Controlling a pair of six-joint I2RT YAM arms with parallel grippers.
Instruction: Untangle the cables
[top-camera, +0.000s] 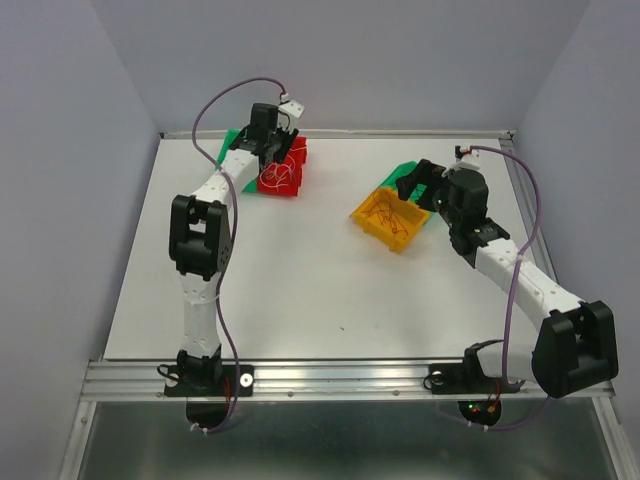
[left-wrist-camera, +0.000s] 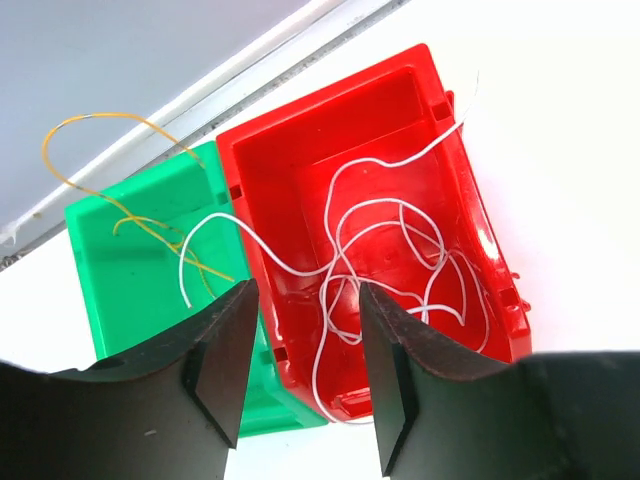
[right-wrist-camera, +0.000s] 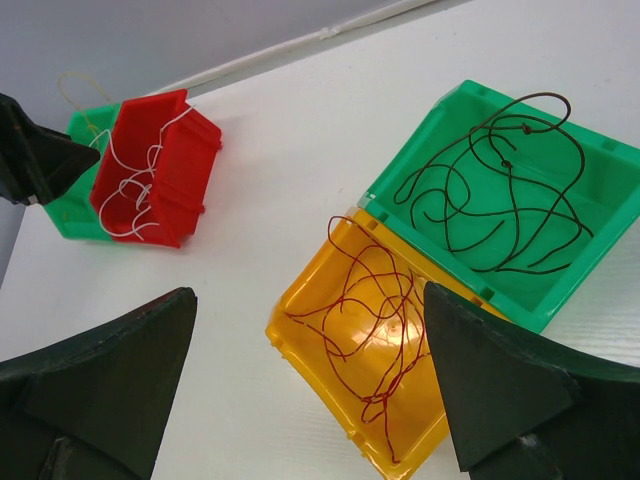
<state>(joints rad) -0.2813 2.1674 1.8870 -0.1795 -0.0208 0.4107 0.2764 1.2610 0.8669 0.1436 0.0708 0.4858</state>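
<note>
White table (top-camera: 300, 290) stands between pale grey walls (top-camera: 380, 60) — cables (right-wrist-camera: 372, 320) lie in bins (left-wrist-camera: 350, 120)

Left end effector (left-wrist-camera: 305, 310) points down with jaws partly apart; right end effector (right-wrist-camera: 308, 300) gapes wide, empty.

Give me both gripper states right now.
Left gripper: open, holding nothing, above the red bin.
Right gripper: open wide, empty, above the yellow bin.
</note>
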